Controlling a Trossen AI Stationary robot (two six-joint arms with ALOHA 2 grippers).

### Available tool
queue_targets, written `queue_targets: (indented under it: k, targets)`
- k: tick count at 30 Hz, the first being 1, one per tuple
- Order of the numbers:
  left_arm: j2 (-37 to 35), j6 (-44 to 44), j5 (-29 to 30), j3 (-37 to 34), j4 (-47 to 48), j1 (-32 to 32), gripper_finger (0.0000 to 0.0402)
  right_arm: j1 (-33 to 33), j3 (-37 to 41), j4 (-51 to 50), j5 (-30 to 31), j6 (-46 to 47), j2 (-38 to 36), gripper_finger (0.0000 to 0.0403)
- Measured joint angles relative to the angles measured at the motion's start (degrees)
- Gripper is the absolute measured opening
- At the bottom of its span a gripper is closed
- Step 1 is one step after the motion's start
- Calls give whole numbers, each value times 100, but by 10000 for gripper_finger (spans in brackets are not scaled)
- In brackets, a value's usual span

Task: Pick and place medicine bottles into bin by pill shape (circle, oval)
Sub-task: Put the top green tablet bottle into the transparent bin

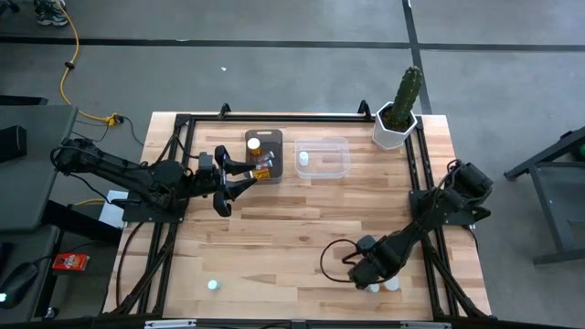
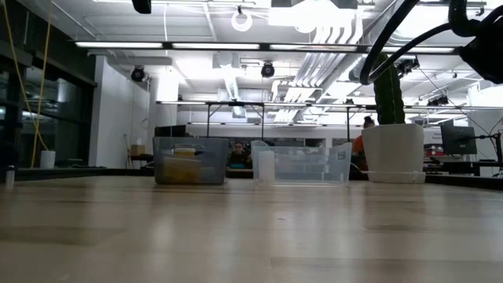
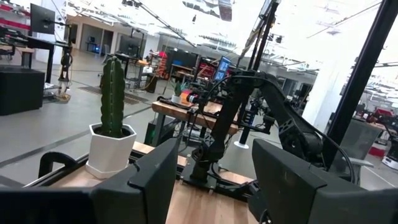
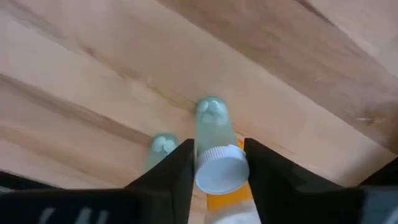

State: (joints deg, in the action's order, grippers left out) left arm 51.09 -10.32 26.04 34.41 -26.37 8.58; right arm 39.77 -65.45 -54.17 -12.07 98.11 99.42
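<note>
A clear, pale-greenish medicine bottle (image 4: pixel 219 180) with a white cap sits between the narrowed fingers of the right tool (image 4: pixel 217 171), low over the near right of the wooden surface (image 1: pixel 274 238). The left tool (image 1: pixel 222 183) hovers half-open, empty, beside the dark bin (image 1: pixel 263 139). No labels legible.

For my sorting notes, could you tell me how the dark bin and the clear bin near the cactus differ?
The dark bin has tinted walls and holds amber-orange bottles; the clear bin is see-through and holds one white-capped bottle. The left gripper hovers beside the dark bin, not the clear one. Both stand side by side on the table's far edge.
</note>
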Motion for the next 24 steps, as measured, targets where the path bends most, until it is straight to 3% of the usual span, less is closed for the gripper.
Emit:
queue_targets:
  k: [4,9,12,17,21,24]
  targets:
    - [0,1,11,0,0,2,196,0,0,2,-64,-110,-1,100]
    - [0,1,12,0,0,2,196,-32,0,3,43,-426,-115,97]
    - [0,1,13,0,-2,0,196,-95,0,4,706,-739,-432,96]
    - [-1,-114,11,0,-59,0,196,-421,-2,137,2514,-1448,-1219,96]
    - [0,-168,11,0,-52,2,196,-940,-3,723,3296,-2944,-1740,95]
    - [-2,-279,9,0,25,2,196,-1449,-4,1501,3416,-4480,-1956,95]
